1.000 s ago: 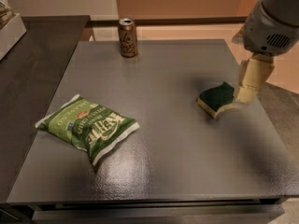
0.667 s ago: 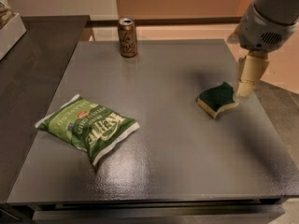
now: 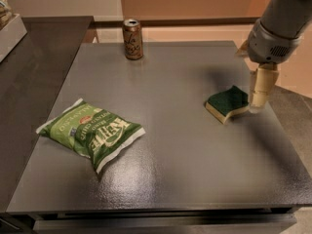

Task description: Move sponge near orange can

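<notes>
Claw [image 3: 257, 105] by sponge [image 3: 227, 103]; open tabletop [image 3: 185, 72] to orange can [image 3: 132, 39].

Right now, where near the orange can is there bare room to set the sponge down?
Bare tabletop lies right of and in front of the orange can, open all the way to the sponge. The front right is bare too. Crowded: front left, taken by the chip bag, and the right edge, where the pincer stands beside the sponge.
</notes>
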